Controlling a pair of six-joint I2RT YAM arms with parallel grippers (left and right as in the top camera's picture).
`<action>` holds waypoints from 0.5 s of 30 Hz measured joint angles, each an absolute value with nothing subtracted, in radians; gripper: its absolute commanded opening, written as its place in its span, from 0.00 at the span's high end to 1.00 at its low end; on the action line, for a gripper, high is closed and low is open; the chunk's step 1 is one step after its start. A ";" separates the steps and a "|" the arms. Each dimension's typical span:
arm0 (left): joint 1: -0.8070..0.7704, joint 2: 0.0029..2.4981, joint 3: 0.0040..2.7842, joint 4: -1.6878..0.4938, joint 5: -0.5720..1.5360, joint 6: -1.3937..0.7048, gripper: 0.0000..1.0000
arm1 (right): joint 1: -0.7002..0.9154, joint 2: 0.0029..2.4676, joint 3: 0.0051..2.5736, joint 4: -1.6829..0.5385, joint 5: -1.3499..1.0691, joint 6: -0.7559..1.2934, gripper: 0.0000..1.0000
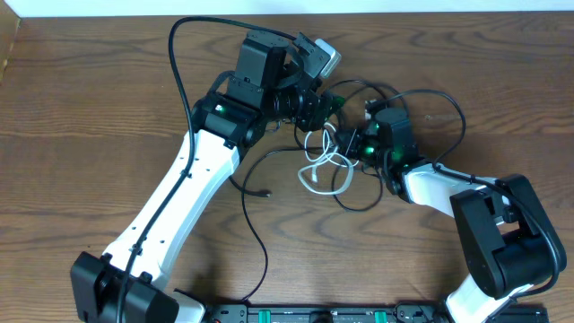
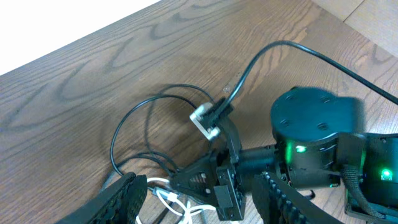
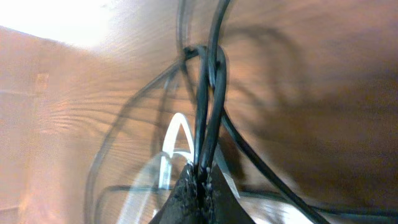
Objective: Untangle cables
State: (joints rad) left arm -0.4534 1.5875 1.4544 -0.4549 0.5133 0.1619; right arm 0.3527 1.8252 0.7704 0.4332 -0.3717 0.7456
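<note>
The white cable (image 1: 325, 172) lies in a small tangle mid-table, with the black cable (image 1: 255, 184) looped through it and trailing toward the front edge. My right gripper (image 3: 202, 180) is shut on a doubled strand of the black cable (image 3: 209, 93), and the white cable (image 3: 177, 138) is blurred just behind. From above, the right gripper (image 1: 346, 144) sits at the tangle's right edge. My left gripper (image 2: 205, 205) hangs part open high above the tangle, with the white cable (image 2: 175, 203) and the right gripper (image 2: 189, 180) well below its fingers (image 2: 124, 199). The left gripper (image 1: 320, 115) hovers over the knot's far side.
A thicker black cord (image 2: 273, 50) to a silver wrist camera belongs to the right arm and arcs over the table. The left arm's own cord (image 1: 179, 54) loops at the back left. Black cable loops (image 2: 127, 134) lie on the wood.
</note>
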 measured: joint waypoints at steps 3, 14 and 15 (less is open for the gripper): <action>-0.453 1.588 1.454 -0.457 0.513 0.162 0.41 | 0.352 1.821 0.773 0.517 -0.408 0.738 0.99; -0.453 1.588 1.454 -0.464 0.504 0.163 0.41 | 0.257 1.585 0.773 0.407 -0.393 0.701 0.99; -0.453 1.588 1.454 -0.464 0.495 0.163 0.41 | 0.234 1.552 0.773 0.383 -0.384 0.694 0.99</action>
State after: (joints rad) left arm -0.4534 1.5875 1.4544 -0.4641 0.4946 0.1631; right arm 0.2337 1.5520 0.7734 0.3828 -0.3836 0.6937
